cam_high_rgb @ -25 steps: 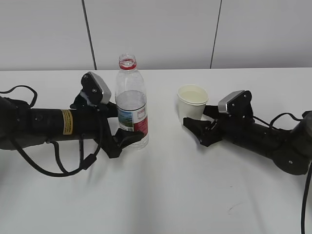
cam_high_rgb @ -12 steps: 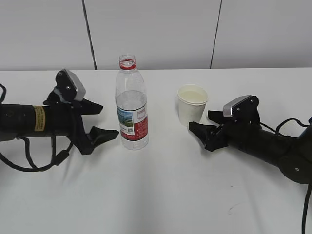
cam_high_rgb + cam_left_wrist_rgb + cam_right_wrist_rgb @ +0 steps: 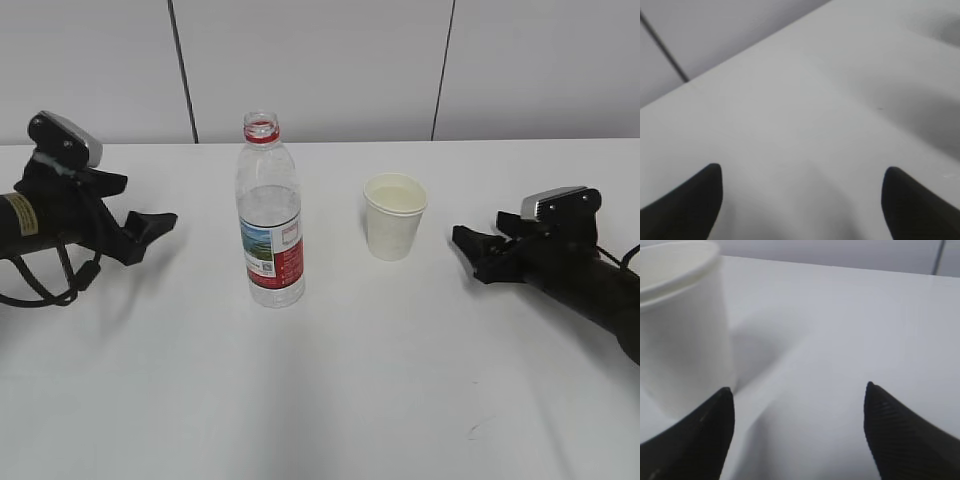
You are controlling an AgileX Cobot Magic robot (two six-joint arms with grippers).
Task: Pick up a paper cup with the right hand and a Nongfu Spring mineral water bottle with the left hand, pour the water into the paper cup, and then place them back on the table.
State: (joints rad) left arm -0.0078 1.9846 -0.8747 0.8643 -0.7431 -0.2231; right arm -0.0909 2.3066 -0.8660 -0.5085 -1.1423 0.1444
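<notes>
Bottle and cup standing free on the table, both grippers apart from them.

The bottle (image 3: pixel 270 222) stands upright, uncapped, part full of clear water; the paper cup (image 3: pixel 394 216) stands well to its right, and its contents cannot be made out. The left gripper (image 3: pixel 140 228) lies well off to the bottle's left, the right gripper (image 3: pixel 478 252) near the cup, fingers spread and empty on each. Judged: both objects seem set down; any withdrawal should run low and straight, clear of either.
</notes>
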